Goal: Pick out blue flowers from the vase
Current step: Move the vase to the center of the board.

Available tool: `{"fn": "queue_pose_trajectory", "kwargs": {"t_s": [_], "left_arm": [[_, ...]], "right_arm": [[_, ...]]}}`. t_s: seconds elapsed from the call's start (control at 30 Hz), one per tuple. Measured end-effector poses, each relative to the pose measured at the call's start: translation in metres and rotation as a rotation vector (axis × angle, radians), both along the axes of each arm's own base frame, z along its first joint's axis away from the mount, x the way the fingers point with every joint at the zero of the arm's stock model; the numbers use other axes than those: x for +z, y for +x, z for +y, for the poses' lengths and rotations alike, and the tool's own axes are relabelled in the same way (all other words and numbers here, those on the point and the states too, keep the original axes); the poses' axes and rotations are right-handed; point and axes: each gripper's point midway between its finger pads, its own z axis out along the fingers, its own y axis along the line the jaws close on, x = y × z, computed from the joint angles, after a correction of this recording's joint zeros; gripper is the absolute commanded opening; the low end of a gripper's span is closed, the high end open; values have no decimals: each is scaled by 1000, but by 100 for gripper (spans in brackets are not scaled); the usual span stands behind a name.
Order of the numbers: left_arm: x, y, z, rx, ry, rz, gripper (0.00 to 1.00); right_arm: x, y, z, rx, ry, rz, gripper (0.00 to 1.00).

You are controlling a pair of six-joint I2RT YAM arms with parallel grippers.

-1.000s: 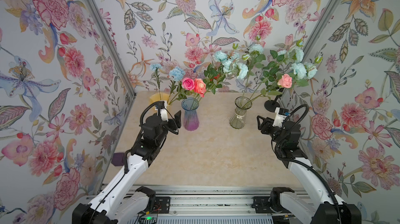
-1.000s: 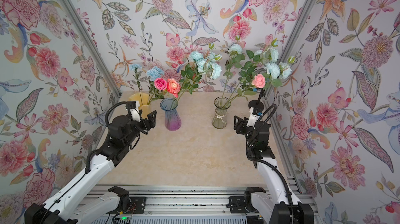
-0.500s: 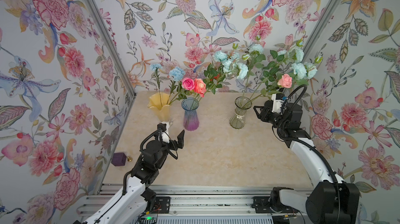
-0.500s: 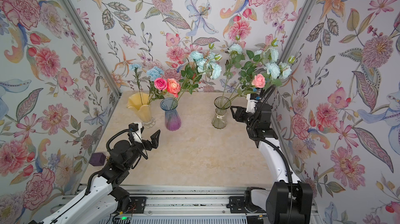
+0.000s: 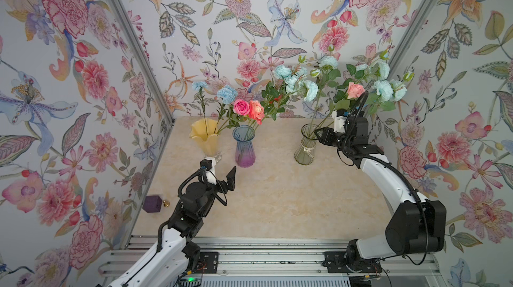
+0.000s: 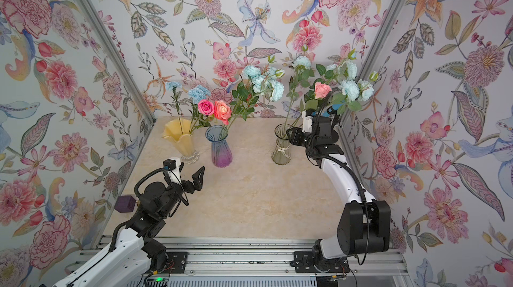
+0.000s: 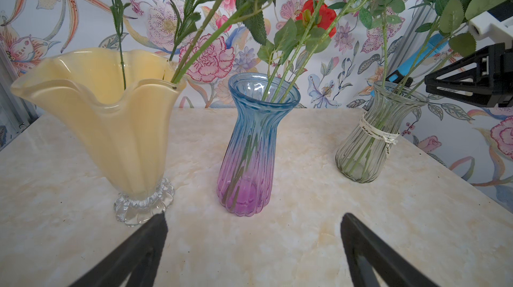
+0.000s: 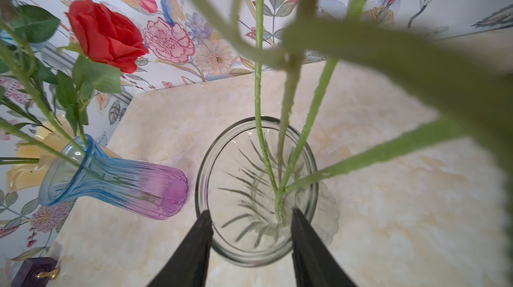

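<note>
**Nothing picked out yet**

The blue flowers [image 5: 308, 90] all stand in their vases [image 5: 244, 148] across the upper middle of both top views; none lies on the table [image 5: 277, 196]. My right claw [image 8: 251, 212] hangs over the clear vase [image 5: 304, 148], right of centre, jaws apart, gripping nothing. My left claw [image 7: 254, 214], lower centre, gapes wide and empty.

My left gripper [image 7: 253, 220] hangs over the marble table [image 7: 305, 244], black fingers [image 7: 150, 241] spread wide, facing the blue-to-purple vase [image 7: 249, 144] at frame centre, between a yellow vase [image 7: 111, 121] and a clear vase [image 7: 372, 138], with something blue [image 7: 422, 52], perhaps a microphone, behind that one.
</note>
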Motion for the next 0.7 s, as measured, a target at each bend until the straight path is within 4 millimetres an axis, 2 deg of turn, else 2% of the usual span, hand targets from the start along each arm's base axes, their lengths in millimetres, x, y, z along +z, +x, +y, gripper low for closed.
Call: {"fn": "queue_pose_trajectory", "kwargs": {"t_s": [0.33, 0.7], "left_arm": [[-3, 1, -1, -1, 5, 8, 100], [-4, 2, -1, 0, 7, 13, 100]], "right_arm": [[-9, 5, -15, -78, -138, 27, 47], [-25, 28, -15, -84, -160, 72, 46]]}}
